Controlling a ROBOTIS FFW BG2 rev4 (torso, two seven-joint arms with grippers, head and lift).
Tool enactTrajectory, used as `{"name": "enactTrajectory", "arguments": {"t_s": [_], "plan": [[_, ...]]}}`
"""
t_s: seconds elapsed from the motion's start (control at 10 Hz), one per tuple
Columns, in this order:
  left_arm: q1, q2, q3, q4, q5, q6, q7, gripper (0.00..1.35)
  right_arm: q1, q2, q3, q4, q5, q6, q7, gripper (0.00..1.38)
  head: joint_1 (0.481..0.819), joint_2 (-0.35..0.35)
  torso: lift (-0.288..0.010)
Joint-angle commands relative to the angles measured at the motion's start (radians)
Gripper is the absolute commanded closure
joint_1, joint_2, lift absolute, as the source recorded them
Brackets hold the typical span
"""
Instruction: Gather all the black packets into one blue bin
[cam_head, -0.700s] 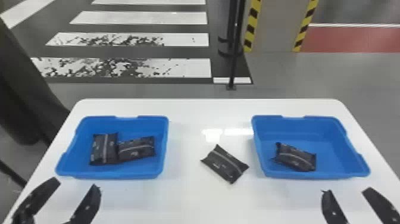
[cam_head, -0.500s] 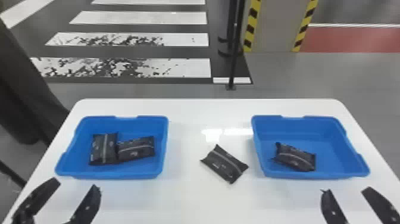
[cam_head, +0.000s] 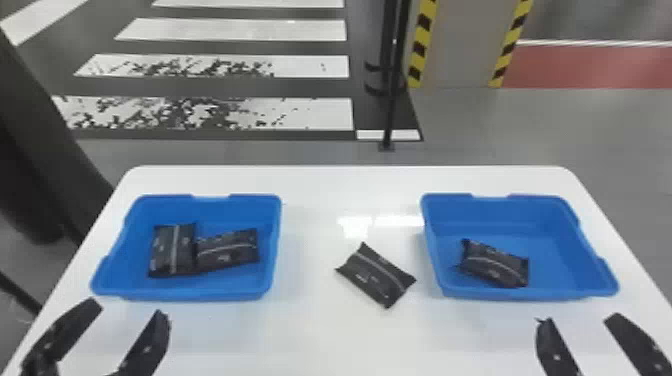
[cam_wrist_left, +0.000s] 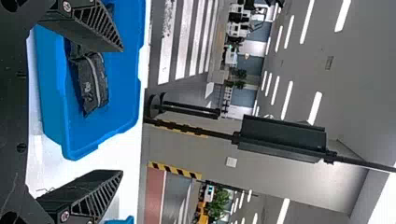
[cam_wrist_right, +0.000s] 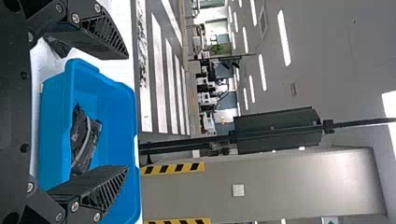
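Note:
Near the table's front edge in the head view, my left gripper (cam_head: 131, 311) is open in front of the left blue bin (cam_head: 200, 291), and my right gripper (cam_head: 580, 320) is open in front of the right blue bin (cam_head: 525, 292). Two black packets (cam_head: 173, 250) (cam_head: 229, 248) lie side by side in the left bin. One packet (cam_head: 494, 265) rests in the right bin, and another packet (cam_head: 376, 275) lies slantwise on the table between the bins. The left wrist view has the left gripper (cam_wrist_left: 122, 111) parted and empty; so stands the right gripper (cam_wrist_right: 128, 113) in the right wrist view.
Both bins stand on a white table (cam_head: 320, 330) with rounded far corners. A thin black pole (cam_head: 392, 100) rises from the floor behind it. At the far left is a large dark column-like shape (cam_head: 45, 150).

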Motion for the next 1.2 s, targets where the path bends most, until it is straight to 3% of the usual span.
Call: {"name": "enactTrajectory", "arguments": {"t_s": [0.0, 0.3, 0.7, 0.9, 1.1], "plan": [[-0.007, 0.004, -0.007, 0.001, -0.004, 0.015, 0.0, 0.09, 0.0, 0.004, 0.0, 0.004, -0.011, 0.0, 0.0, 0.19, 0.695, -0.002, -0.11], [-0.071, 0.018, -0.025, 0.011, -0.048, 0.079, 0.0, 0.09, 0.0, 0.004, 0.0, 0.004, -0.011, 0.002, 0.0, 0.19, 0.695, -0.017, -0.11], [-0.267, 0.07, -0.111, 0.065, -0.217, 0.288, -0.026, 0.09, -0.002, 0.004, 0.0, 0.009, -0.017, 0.005, 0.0, 0.19, 0.695, -0.079, -0.11], [-0.437, 0.121, -0.217, 0.193, -0.235, 0.371, -0.044, 0.09, -0.005, 0.004, 0.0, 0.011, -0.019, 0.007, 0.0, 0.19, 0.695, -0.103, -0.11], [-0.611, 0.19, -0.38, 0.301, -0.171, 0.413, -0.046, 0.09, -0.015, 0.004, 0.008, 0.021, -0.021, 0.007, 0.0, 0.19, 0.695, -0.166, -0.11]]}}
